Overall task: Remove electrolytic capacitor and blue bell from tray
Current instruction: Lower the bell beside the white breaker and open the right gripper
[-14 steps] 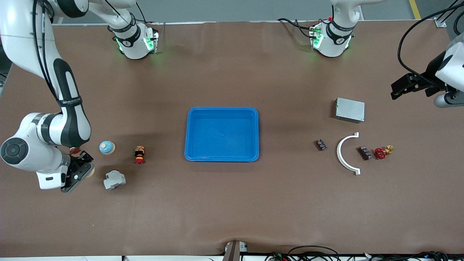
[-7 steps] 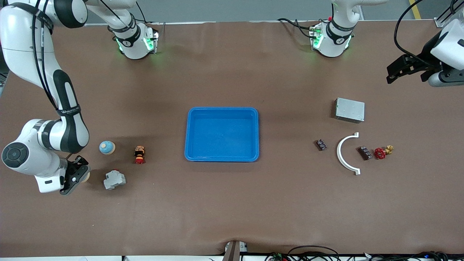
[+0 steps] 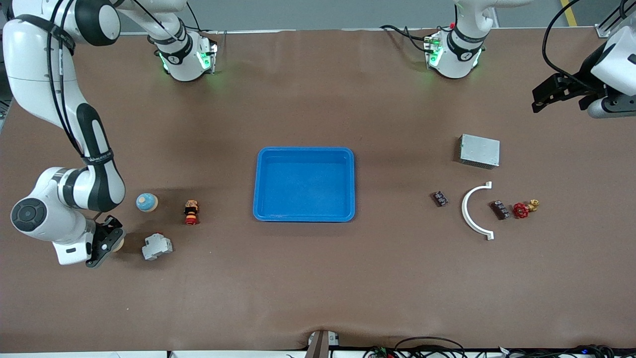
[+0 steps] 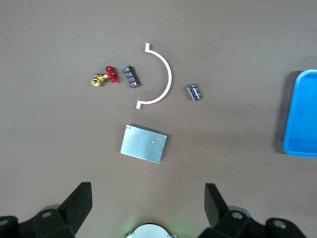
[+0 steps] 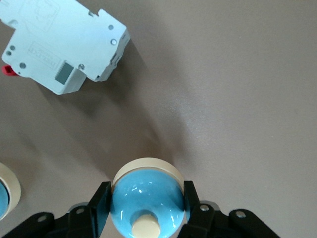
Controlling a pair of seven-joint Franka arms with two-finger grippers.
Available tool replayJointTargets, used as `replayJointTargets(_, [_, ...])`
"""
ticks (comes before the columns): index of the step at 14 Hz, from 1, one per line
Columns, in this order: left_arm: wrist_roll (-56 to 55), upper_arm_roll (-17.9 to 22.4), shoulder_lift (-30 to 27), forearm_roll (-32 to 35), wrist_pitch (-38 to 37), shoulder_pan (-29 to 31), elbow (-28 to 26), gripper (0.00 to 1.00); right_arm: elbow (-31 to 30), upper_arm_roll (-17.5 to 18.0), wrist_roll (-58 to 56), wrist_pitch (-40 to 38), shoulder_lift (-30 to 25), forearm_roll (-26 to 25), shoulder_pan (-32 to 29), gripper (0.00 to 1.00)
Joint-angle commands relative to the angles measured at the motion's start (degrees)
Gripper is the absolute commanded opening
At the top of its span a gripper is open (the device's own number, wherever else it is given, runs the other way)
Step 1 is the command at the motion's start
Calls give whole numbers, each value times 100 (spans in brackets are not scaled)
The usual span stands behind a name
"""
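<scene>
- Front view: I see my right gripper (image 3: 107, 242) low at the right arm's end of the bench (image 3: 318, 278), its jaws clenched on a bell (image 3: 118, 243), of which only a cream edge shows here.
- Just beside it, toward the tray, lies a white circuit breaker (image 3: 157, 246). A second blue bell (image 3: 146, 202) and a small red-and-black button switch (image 3: 191, 212) sit farther from the camera than the breaker.
- The blue tray (image 3: 304, 184) is mid-bench with nothing in it.
- At the left arm's end, a small dark capacitor (image 3: 439, 199) lies between the tray and a white curved bracket (image 3: 474, 211). A second dark part (image 3: 500, 209) and a red-handled valve (image 3: 524, 209) lie past the bracket toward the bench end; a grey metal box (image 3: 479, 150) sits farther from the camera.
- My left gripper (image 3: 549, 94) waits up in the air over the bench edge, away from all of these.
- Left wrist view: the jaws stand released and wide, holding nothing; below I see the metal box (image 4: 143, 143), bracket (image 4: 161, 77), capacitor (image 4: 194, 92), valve (image 4: 105, 77) and the tray's corner (image 4: 301, 116).
- Right wrist view: the fingers (image 5: 100, 208) grasp the glossy blue bell (image 5: 146, 198) on either side, cream knob toward the camera, with the breaker (image 5: 64, 47) near it on the bench.
</scene>
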Motion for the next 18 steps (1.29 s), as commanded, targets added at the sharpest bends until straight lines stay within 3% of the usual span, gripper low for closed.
replayJointTargets(1, [122, 33, -130, 125, 115, -48, -71, 100, 106, 108, -60, -35, 76, -66, -113, 13])
replayJointTargets(2, [122, 25, -122, 90, 220, -39, -80, 100, 106, 117, -60, -35, 111, -48, -113, 22])
replayJointTargets(5, [95, 25, -69, 46, 239, -57, -54, 100, 115, 117, -34, -53, 129, -39, -113, 37])
replayJointTargets(6, [95, 25, -43, 46, 239, -66, -54, 100, 124, 117, -25, -70, 120, -39, -113, 50])
replayJointTargets(7, [95, 16, -8, 29, 247, -66, -54, 100, 132, 117, -25, -79, 103, -39, -104, 98])
replayJointTargets(10, [95, 25, 1, -77, 247, -57, -45, 100, 167, 143, 10, -490, -46, -22, -34, 100])
replayJointTargets(13, [95, 25, 1, -77, 247, -48, -28, 100, 806, 170, 255, -1718, -126, 74, 89, 100])
replayJointTargets(15, [95, 25, 1, -77, 247, -39, -1, 100, 1230, 178, 938, -2746, -152, 206, 264, 100])
replayJointTargets(18, [86, 25, 1, -77, 247, -57, 8, 100, 1258, 161, 2448, -3899, -765, 207, 799, 100])
